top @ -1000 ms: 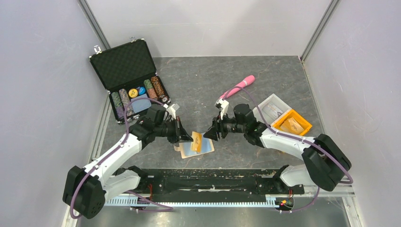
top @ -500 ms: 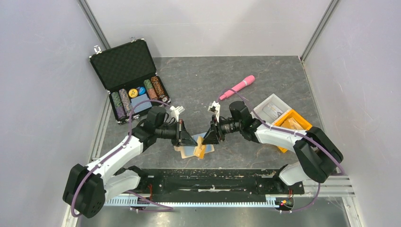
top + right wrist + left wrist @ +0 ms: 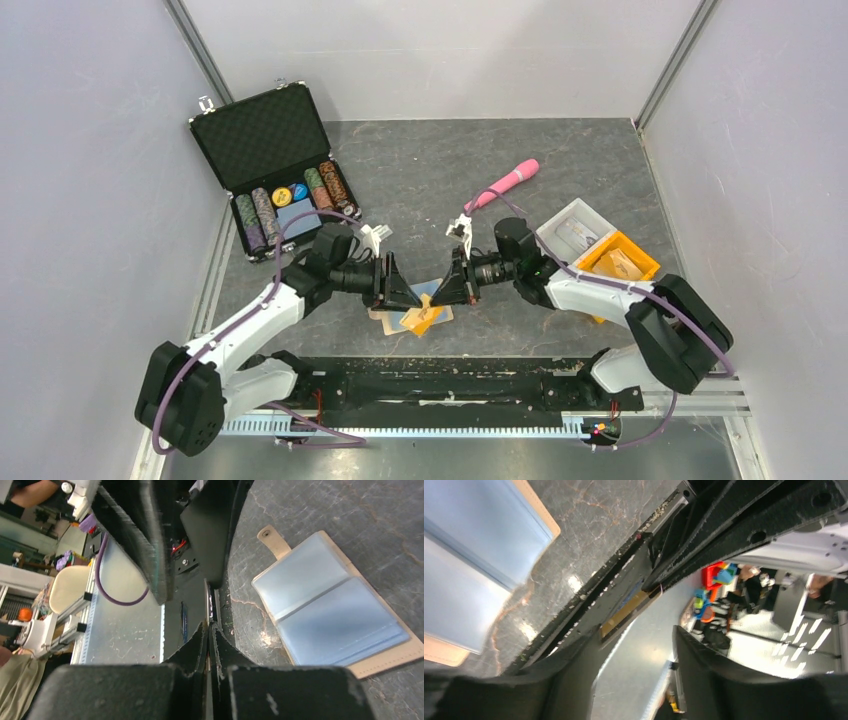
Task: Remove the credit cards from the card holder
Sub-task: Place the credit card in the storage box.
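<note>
Card holder point(image 3: 325, 620), a small tan leather-like bifold wallet with pale blue lining, lies opened flat on the dark grey marbled counter point(image 3: 560, 160), close to its near edge and between the two hands. The right hand point(image 3: 449, 292) is pressed together on a thin yellow-orange credit card point(image 3: 420, 318), which is out of the pockets and tilted over the wallet. The right wrist view shows the card edge-on between the pads. The left hand point(image 3: 398, 292) is spread and holds nothing, just left of the card. Both visible pockets look bare, so extraction appears largely done. Judged remaining: laying the card on the counter. Whether another card sits hidden cannot be told.
</note>
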Tool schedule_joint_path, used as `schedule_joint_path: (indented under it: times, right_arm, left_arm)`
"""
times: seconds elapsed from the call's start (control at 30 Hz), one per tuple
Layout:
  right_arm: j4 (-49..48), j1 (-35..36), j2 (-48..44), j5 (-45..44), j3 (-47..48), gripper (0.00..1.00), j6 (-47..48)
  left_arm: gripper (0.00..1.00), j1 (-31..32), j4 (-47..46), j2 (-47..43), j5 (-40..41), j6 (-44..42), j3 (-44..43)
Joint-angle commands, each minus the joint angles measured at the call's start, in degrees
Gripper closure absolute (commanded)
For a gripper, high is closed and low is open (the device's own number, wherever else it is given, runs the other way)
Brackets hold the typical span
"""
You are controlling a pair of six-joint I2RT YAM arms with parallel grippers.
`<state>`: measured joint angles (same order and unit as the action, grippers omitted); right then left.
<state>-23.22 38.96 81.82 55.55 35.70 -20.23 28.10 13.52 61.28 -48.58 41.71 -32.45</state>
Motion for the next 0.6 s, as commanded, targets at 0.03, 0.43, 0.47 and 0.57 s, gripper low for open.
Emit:
schedule_joint_path:
  times: [0.03,0.43,0.47,0.57]
  right_arm:
    - [-6.5,-3.8,-4.5,-5.2,-3.2,1.00,-6.5]
    - [15.4,-23.4,-22.8,-25.8,-5.1,1.00,-9.6]
    - [18.0,-25.8,-24.5,-27.6,-4.5,1.00,-9.7]
    - [27.1,-31.5,-30.1,-35.2,-2.5,1.00,-8.7]
  left_arm:
    - [0.05,0.2,5.3,-1.2,2.0,-5.2,-6.9]
    - [0.00,0.2,15.1,-4.2,9.1,-12.5,-11.6]
    - [0.00,0.3,15.2,-4.5,9.0,-12.5,-11.2]
    - [0.00,0.3,16.2,-5.5,9.3,-13.1,-10.9]
